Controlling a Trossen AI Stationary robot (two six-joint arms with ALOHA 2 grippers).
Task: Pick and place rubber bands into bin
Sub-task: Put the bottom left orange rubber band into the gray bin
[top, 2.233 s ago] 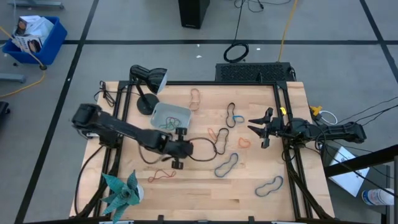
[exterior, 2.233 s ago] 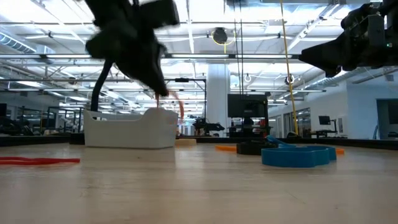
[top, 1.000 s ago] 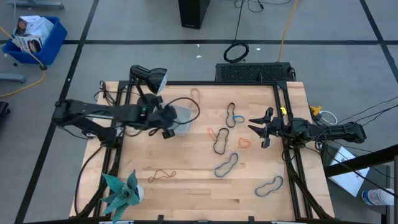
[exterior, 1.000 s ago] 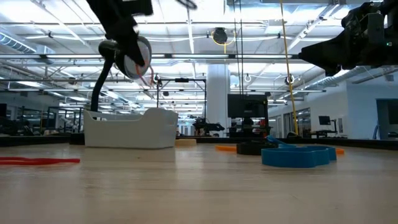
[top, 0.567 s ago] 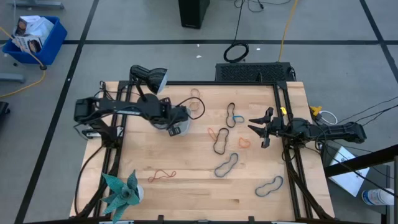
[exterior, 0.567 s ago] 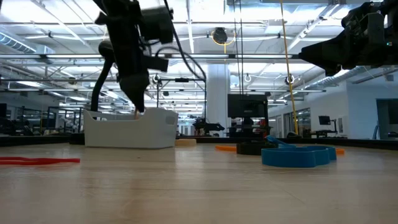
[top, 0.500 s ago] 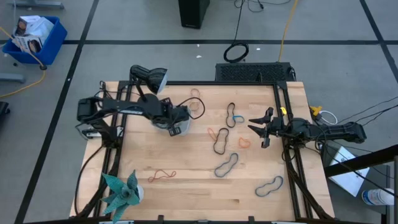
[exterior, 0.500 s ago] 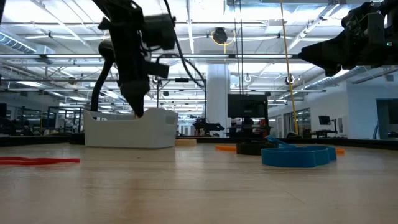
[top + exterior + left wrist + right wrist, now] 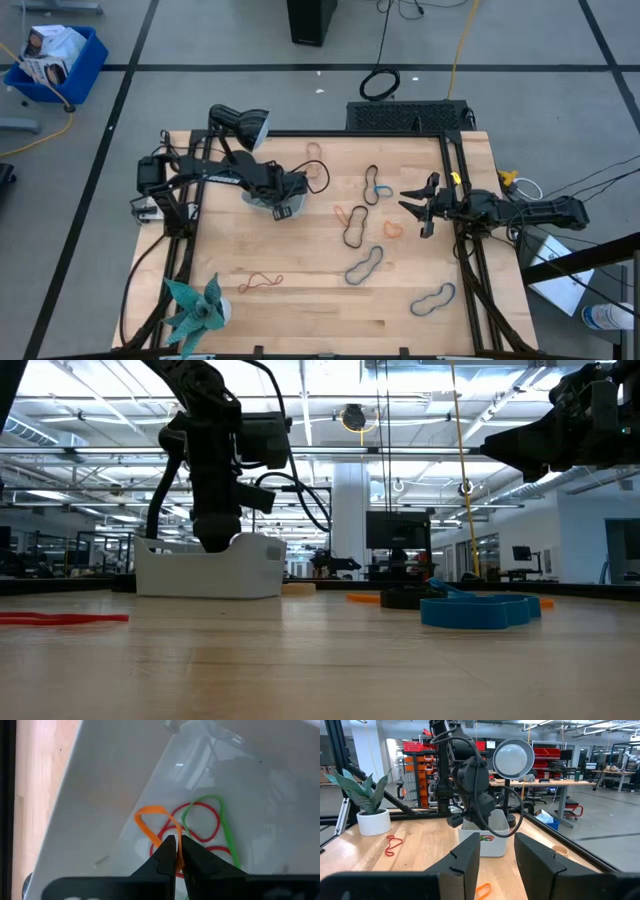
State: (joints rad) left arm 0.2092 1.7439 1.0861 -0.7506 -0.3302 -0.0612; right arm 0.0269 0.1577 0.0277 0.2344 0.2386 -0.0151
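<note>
1. Descent: your left gripper (image 9: 177, 851) has come down from above the table into the bin (image 9: 100, 795) since a second ago.
2. Its fingers pinch an orange rubber band (image 9: 152, 822), nearly together, with the band low over the red and green ones inside.
3. Release looks imminent; another band delivered.
4. Your right gripper (image 9: 496, 851) waits, fingers apart, at the table's right side.
</note>
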